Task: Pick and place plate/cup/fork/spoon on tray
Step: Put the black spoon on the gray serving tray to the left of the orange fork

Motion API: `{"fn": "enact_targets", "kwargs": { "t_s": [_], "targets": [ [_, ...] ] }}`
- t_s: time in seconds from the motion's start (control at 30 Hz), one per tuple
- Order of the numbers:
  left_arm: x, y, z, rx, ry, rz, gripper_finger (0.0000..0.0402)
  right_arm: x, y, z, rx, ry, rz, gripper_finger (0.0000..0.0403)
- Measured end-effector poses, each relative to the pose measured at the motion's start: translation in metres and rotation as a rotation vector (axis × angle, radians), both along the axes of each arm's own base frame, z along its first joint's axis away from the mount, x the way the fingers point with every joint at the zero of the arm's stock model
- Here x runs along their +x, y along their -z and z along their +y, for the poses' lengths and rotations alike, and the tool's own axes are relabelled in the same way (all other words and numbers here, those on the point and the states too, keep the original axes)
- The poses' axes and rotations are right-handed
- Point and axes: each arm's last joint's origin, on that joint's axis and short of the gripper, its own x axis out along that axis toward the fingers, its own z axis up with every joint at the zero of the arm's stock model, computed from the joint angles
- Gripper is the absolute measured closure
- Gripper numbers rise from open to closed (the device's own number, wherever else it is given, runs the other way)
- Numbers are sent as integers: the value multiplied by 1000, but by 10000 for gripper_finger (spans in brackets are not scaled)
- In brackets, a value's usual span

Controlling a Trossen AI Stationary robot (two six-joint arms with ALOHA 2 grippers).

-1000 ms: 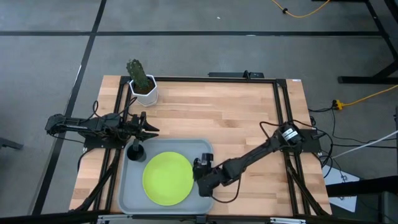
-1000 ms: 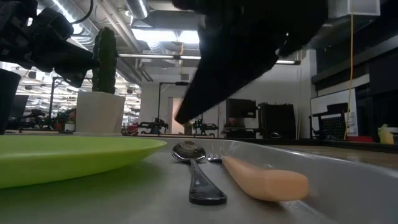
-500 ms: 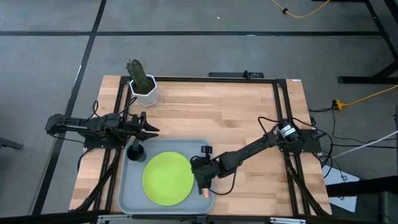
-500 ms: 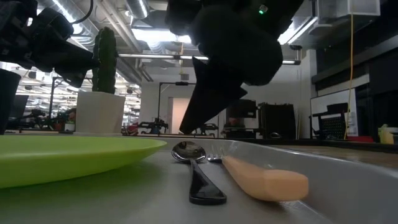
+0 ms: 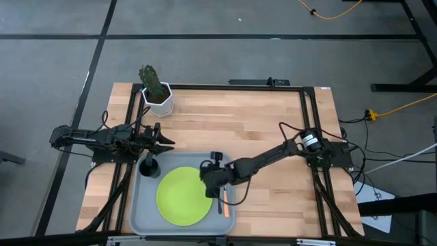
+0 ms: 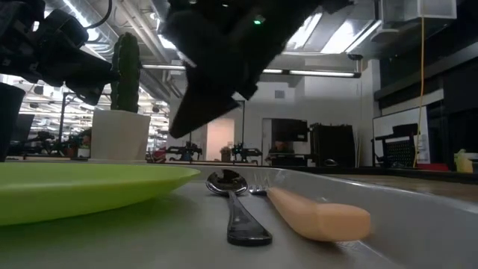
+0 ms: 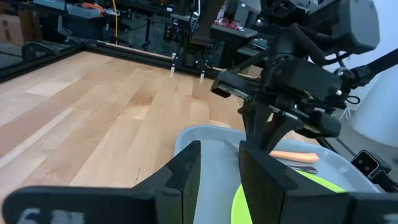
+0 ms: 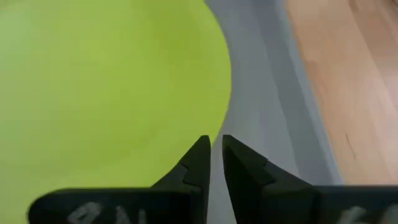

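The light-grey tray [image 5: 138, 217] lies at the table's near edge. On it rest the lime-green plate [image 5: 181, 198], the black cup [image 5: 149, 166] at its far left corner, and the dark spoon [image 6: 237, 213] and the orange-handled fork [image 6: 317, 213] side by side along its right side [image 5: 222, 203]. My right gripper [image 5: 207, 176] hangs shut and empty above the plate's far right rim [image 8: 216, 152]. My left gripper [image 5: 167, 141] is open and empty, just beyond the tray's far left corner, near the cup.
A white pot with a cactus [image 5: 157, 96] stands at the table's far left corner. Bare wooden tabletop [image 5: 273, 130] lies to the right of and beyond the tray. Black frame rails [image 5: 311, 137] run along the table's sides.
My right gripper has moved from above the fork and spoon at the tray's near right toward the table's left and far edge, to above the plate's rim. The fork and spoon lie still on the tray.
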Motion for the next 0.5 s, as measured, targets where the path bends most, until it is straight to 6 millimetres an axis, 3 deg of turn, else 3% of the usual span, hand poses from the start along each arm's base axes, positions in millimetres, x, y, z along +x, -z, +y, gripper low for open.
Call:
{"fn": "enact_targets", "kwargs": {
  "t_s": [0.13,0.5],
  "targets": [
    [0,0,0,0,0,0,299,7,-2,-3,-63,-54,44,354],
    [0,0,0,0,0,0,299,-3,5,-8,-46,17,155,354]
  ]
}}
